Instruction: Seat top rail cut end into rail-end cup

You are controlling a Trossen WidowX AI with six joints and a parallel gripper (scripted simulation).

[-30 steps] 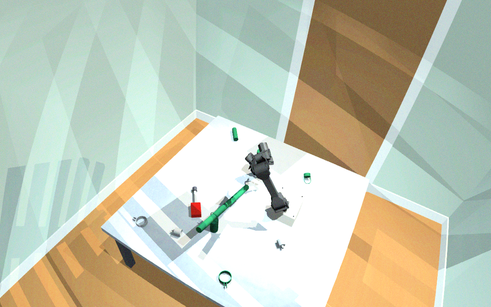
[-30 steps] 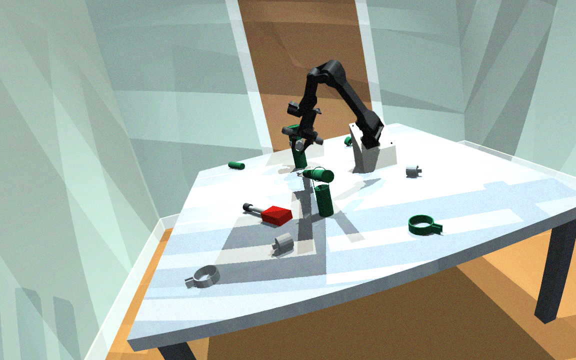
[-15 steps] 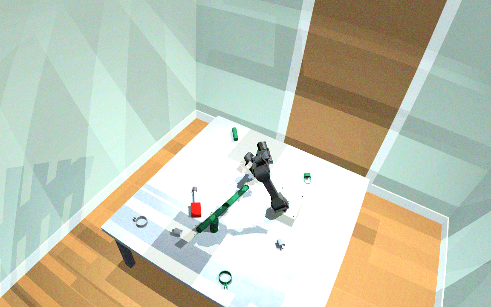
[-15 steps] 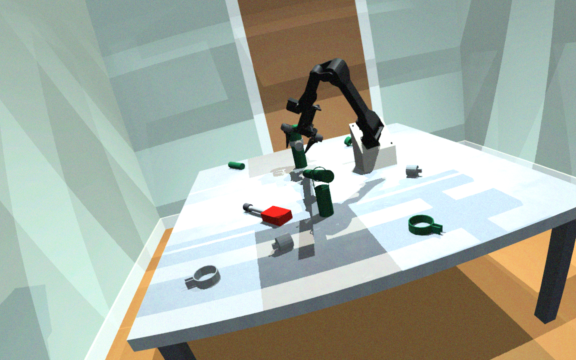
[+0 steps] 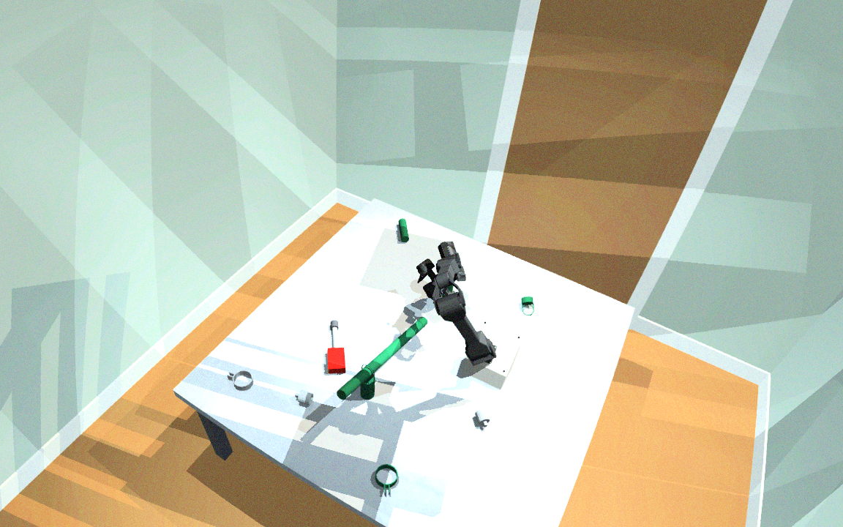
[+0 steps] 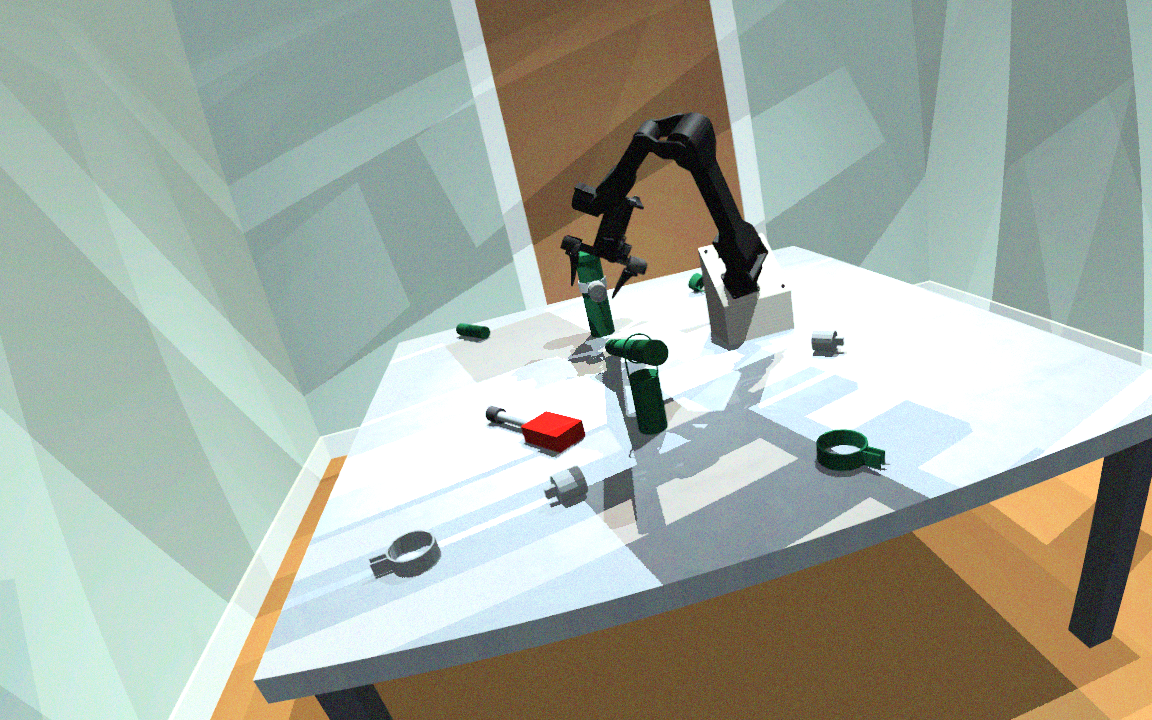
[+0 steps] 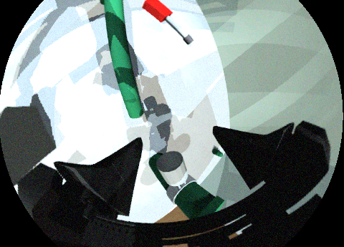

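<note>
Fence top rail (image 5: 383, 357) (image 6: 643, 350) (image 7: 116, 48) runs through the loop on the small post (image 5: 366, 388) (image 6: 649, 402), cut end short of the rail-end cup (image 6: 596, 291) (image 7: 172, 165) on the big post (image 6: 599, 320) (image 7: 195, 200), unseated. Arm (image 5: 467, 327) (image 6: 719, 188) arched, elbow high, forearm angled down. Gripper (image 5: 425, 288) (image 6: 594, 290) (image 7: 179, 135) released, pointing downward, fingers spread, grasping nothing, clear of rail.
</note>
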